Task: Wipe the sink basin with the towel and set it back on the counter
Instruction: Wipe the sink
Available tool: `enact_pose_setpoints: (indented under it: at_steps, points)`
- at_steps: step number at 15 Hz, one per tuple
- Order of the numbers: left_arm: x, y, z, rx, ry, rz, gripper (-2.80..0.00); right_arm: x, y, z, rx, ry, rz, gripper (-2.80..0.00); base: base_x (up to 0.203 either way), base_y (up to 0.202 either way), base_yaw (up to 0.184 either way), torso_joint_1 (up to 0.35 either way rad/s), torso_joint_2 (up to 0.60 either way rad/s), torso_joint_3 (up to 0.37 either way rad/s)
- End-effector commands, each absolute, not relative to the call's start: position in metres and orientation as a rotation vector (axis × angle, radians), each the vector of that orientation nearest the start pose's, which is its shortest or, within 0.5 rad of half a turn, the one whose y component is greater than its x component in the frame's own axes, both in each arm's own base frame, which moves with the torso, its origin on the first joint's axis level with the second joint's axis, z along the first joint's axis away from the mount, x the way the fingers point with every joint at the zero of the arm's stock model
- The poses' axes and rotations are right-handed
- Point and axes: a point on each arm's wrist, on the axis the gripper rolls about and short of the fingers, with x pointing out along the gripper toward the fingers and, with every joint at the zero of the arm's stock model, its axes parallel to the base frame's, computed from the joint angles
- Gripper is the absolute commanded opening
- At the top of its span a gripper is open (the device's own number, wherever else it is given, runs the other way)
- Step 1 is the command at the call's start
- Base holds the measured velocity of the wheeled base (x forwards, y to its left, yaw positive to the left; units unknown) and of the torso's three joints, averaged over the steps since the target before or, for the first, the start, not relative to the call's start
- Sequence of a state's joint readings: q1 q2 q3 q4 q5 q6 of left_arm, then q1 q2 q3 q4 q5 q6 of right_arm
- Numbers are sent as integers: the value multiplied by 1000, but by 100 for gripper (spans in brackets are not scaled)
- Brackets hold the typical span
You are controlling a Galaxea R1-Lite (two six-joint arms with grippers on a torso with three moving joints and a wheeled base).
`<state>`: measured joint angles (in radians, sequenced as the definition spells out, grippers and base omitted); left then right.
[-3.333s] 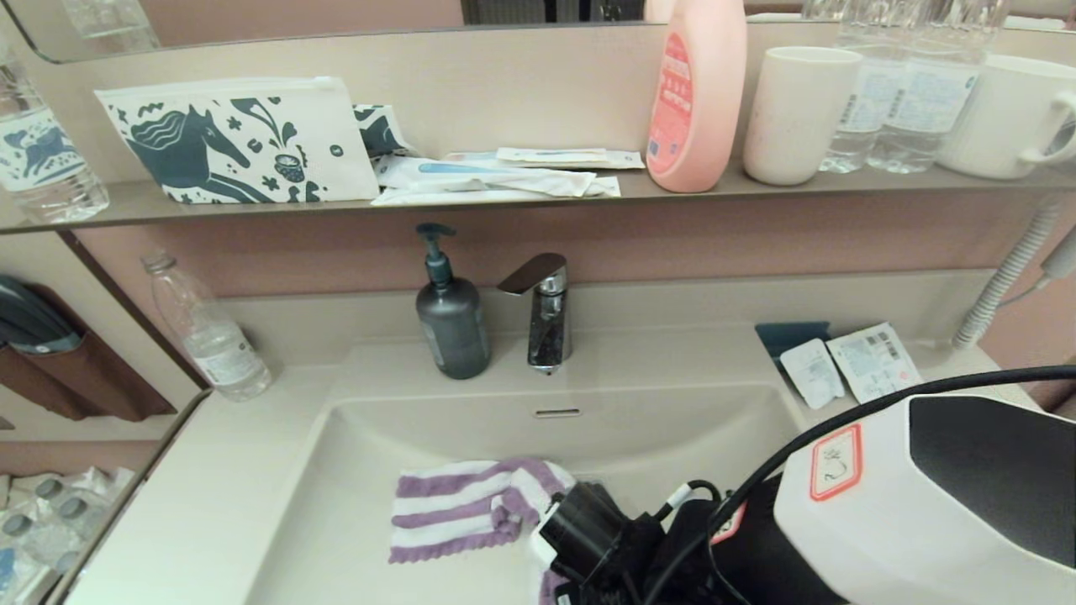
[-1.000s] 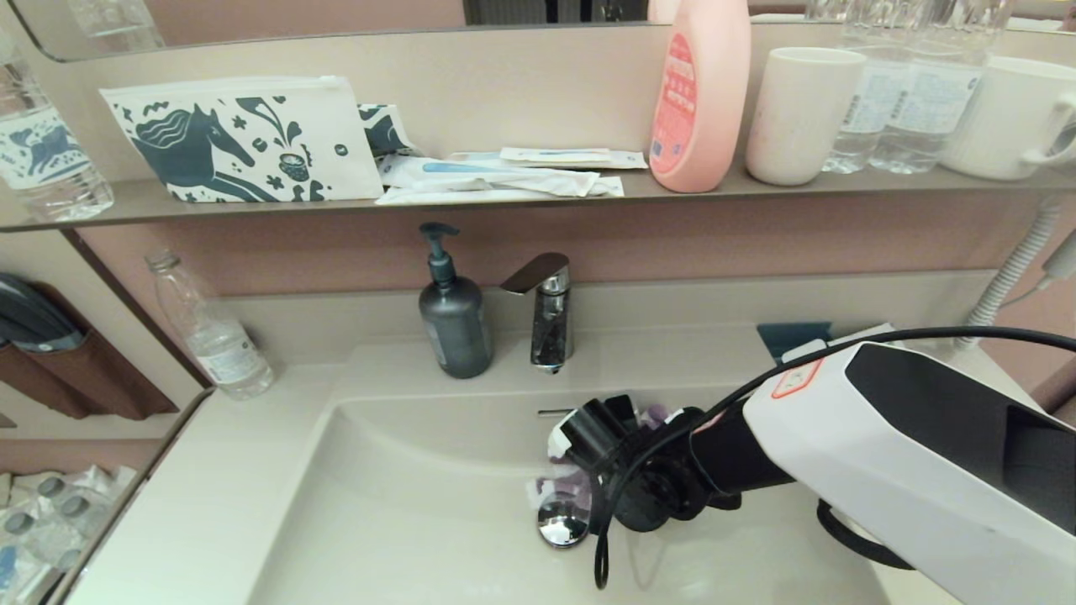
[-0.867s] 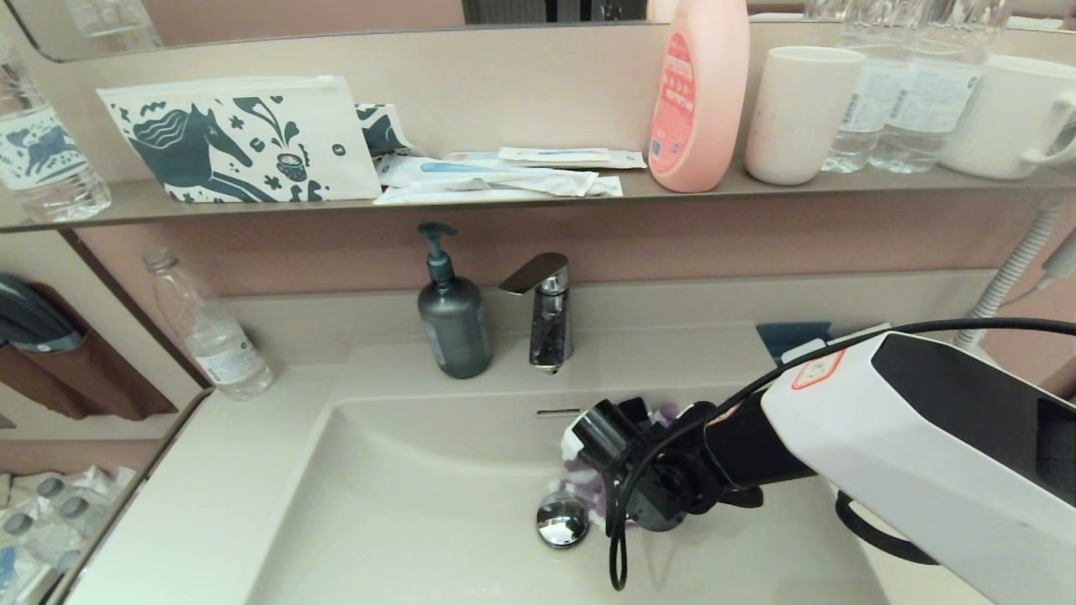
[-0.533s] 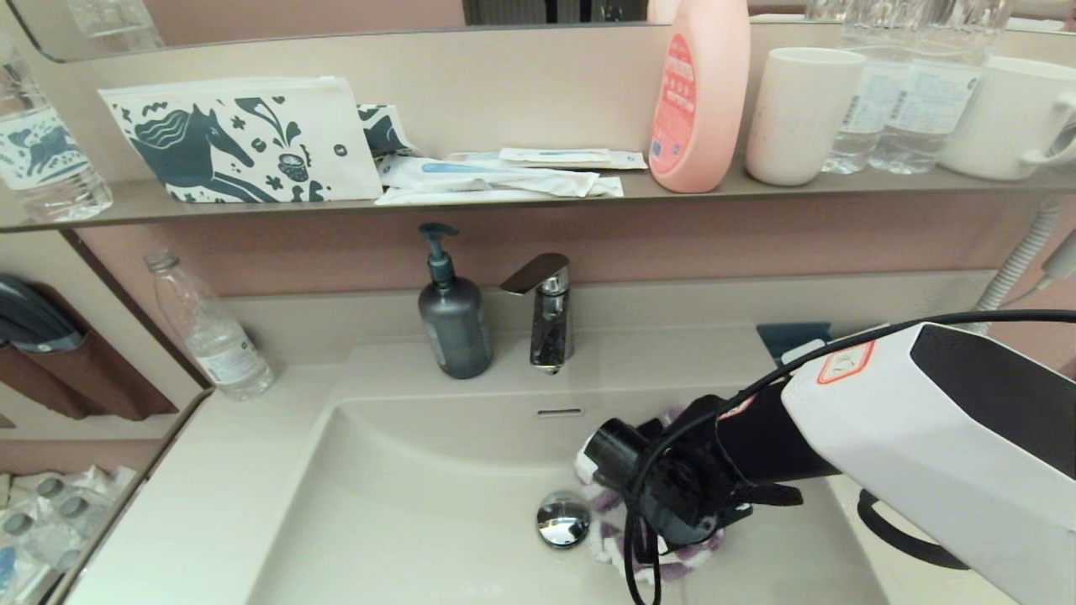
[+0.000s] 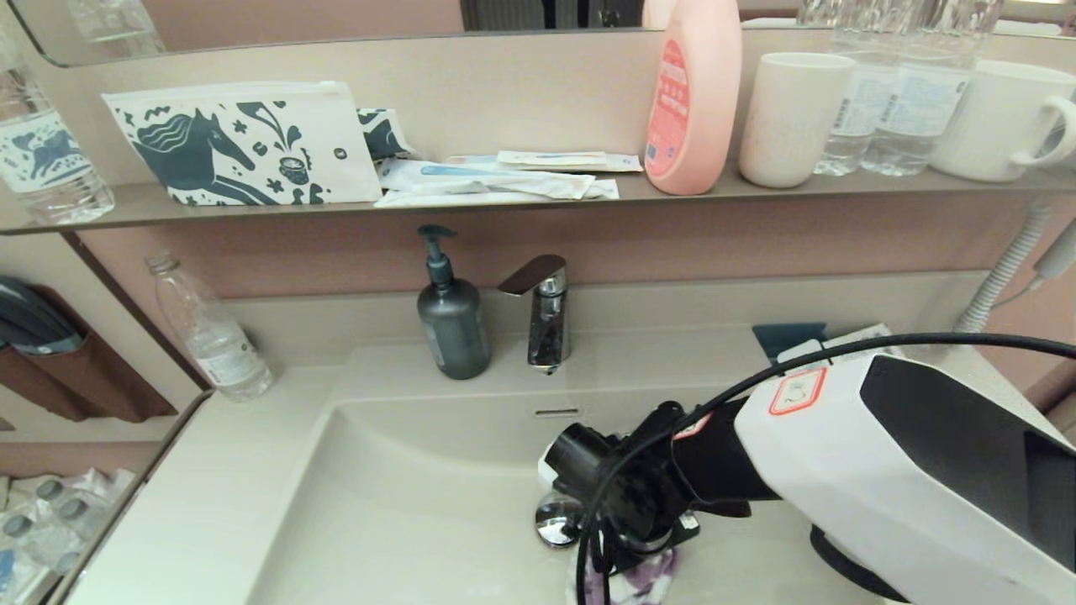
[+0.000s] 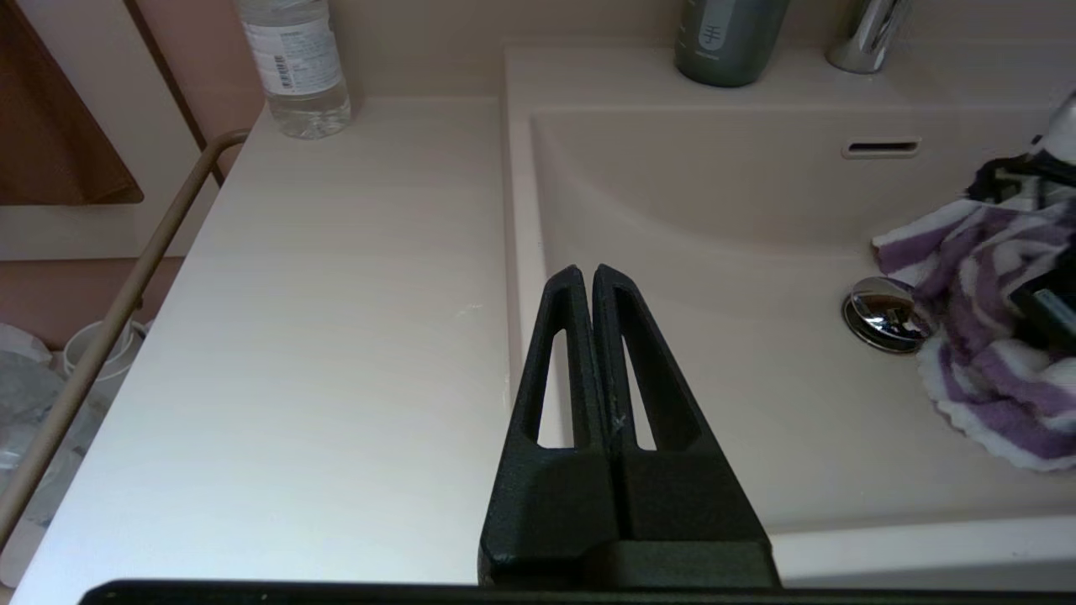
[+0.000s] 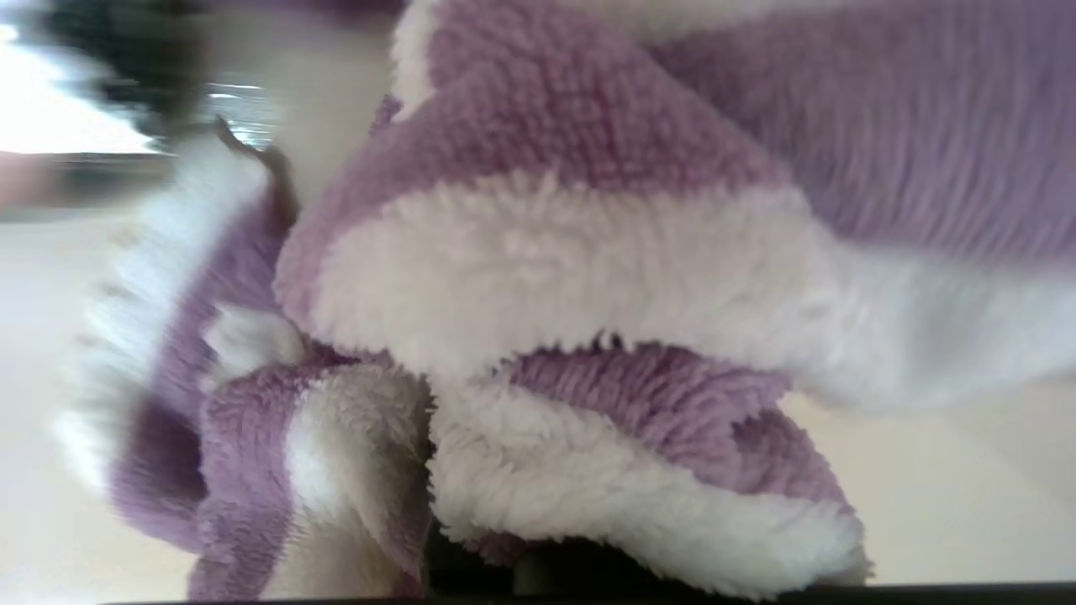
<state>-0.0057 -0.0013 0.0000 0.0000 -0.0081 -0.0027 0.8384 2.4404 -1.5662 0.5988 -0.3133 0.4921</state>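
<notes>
The purple-and-white striped towel [image 5: 632,581] lies bunched on the floor of the cream sink basin [image 5: 403,496], in front of and just right of the chrome drain plug [image 5: 555,529]. My right gripper [image 5: 626,550] reaches down into the basin and is shut on the towel, which fills the right wrist view [image 7: 538,277] and hides the fingers. The left wrist view shows the towel [image 6: 979,336] beside the drain plug [image 6: 887,313]. My left gripper [image 6: 586,273] is shut and empty, hovering over the basin's left rim by the counter [image 6: 336,319].
A grey soap dispenser [image 5: 452,323] and the faucet [image 5: 545,311] stand behind the basin, with the overflow slot [image 5: 556,412] below them. A water bottle [image 5: 210,336] stands on the left counter, packets [image 5: 794,343] on the right. The shelf [image 5: 504,197] above holds a horse pouch, pink bottle and cups.
My right gripper has dragged the towel from the back of the basin, near the overflow slot, forward past the drain to the basin's near side. The left gripper's earlier position is not shown.
</notes>
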Motion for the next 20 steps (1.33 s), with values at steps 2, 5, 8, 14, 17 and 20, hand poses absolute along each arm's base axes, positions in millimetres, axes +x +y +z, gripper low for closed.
enact_pose_setpoints:
  at_steps: [2,5,8,14,17,20]
  points:
    - [-23,0,75,-3,0,-14,-280,274,331,-14,-400,1271,172,-280,0,0,0,0,0,0]
    - [-23,0,75,-3,0,-14,-280,269,366,-20,-393,1219,246,-280,0,0,0,0,0,0]
    - [-23,0,75,-3,0,-14,-280,261,398,-24,-376,1164,324,-280,0,0,0,0,0,0]
    - [-23,0,75,-3,0,-14,-280,258,419,-13,-300,1045,437,-280,0,0,0,4,3,0]
    - [-23,0,75,-3,0,-14,-280,268,409,8,-242,1035,399,-280,0,0,0,0,0,0]
    - [-23,0,75,-3,0,-14,-280,269,388,55,-176,1033,357,-280,0,0,0,0,0,0]
